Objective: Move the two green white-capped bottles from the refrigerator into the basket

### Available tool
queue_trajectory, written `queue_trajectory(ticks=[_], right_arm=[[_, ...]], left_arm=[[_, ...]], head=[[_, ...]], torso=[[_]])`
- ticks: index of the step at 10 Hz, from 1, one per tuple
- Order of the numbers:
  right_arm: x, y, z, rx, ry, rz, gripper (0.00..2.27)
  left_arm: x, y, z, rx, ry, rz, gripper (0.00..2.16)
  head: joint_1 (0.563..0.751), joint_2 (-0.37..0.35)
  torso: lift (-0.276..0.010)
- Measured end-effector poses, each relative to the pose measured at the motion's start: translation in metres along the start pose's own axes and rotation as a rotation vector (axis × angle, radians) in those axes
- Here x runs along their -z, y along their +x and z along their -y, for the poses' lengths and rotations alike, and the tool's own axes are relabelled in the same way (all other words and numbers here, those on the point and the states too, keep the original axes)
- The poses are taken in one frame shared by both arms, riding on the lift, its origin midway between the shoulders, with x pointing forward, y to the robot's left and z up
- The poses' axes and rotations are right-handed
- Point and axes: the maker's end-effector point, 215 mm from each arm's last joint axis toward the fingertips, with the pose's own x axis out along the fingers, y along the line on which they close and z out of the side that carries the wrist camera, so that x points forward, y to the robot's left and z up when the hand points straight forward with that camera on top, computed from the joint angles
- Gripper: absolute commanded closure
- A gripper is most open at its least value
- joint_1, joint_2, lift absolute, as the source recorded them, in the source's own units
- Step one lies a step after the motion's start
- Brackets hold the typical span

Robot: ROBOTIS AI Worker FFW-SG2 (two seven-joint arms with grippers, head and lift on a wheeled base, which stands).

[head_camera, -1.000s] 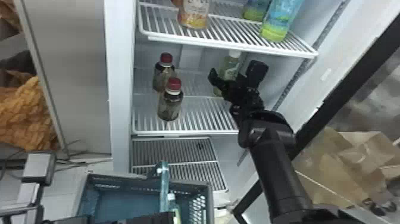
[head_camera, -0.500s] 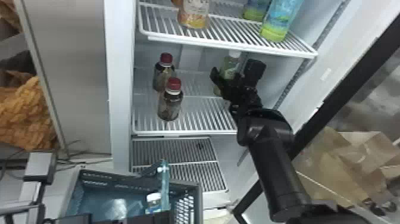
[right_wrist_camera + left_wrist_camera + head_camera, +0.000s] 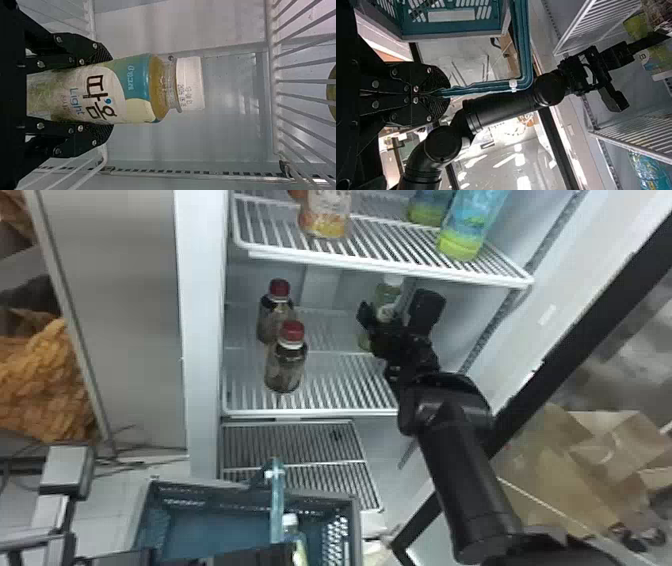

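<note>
The right gripper (image 3: 395, 304) is inside the refrigerator (image 3: 200, 340), with its fingers closed on one green white-capped bottle (image 3: 136, 89), one finger along each side of the body. The white cap (image 3: 190, 84) and the shoulder project past the fingertips. The bottle's foot is at the level of the middle shelf (image 3: 340, 375); whether it bears on the wires cannot be determined.

The left gripper (image 3: 260, 556) is outside the cabinet, at the basket (image 3: 215, 491). In the left wrist view its fingers are closed on the blue basket handle (image 3: 276, 510), which stands raised.

The second green white-capped bottle (image 3: 300, 547) is in the basket, just beside the handle, cap uppermost; its lower part is out of view.

Two red-capped bottles (image 3: 286, 365) with dark contents stand on the middle shelf, one in front of the other, well apart from the right gripper. The upper shelf (image 3: 390, 268) holds an orange-and-white bottle (image 3: 325, 215) and, toward the right, two blue-and-green bottles (image 3: 472, 225). A lower rack (image 3: 300, 442) is below the middle shelf, behind the basket.

Outside the refrigerator, crumpled orange material (image 3: 40, 380) is noted at left and brown paper (image 3: 565, 460) at right.
</note>
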Motion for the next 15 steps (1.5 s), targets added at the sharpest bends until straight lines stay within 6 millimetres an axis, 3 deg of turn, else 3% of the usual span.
queue_trajectory(ticks=[3, 8, 15], right_arm=[[-0.006, -0.007, -0.007, -0.015, -0.011, 0.027, 0.80], [0.004, -0.035, -0.007, -0.054, -0.024, 0.029, 0.80], [-0.014, -0.089, -0.011, -0.091, -0.055, 0.058, 0.82]], left_arm=[[0.001, 0.000, 0.000, 0.002, -0.004, 0.001, 1.16], [0.004, -0.001, -0.001, 0.005, -0.015, 0.002, 1.16], [0.006, -0.003, 0.000, 0.007, -0.017, 0.002, 1.16]], head=[[0.695, -0.350], [0.695, -0.350], [0.695, -0.350]], torso=[[-0.263], [-0.263], [-0.263]])
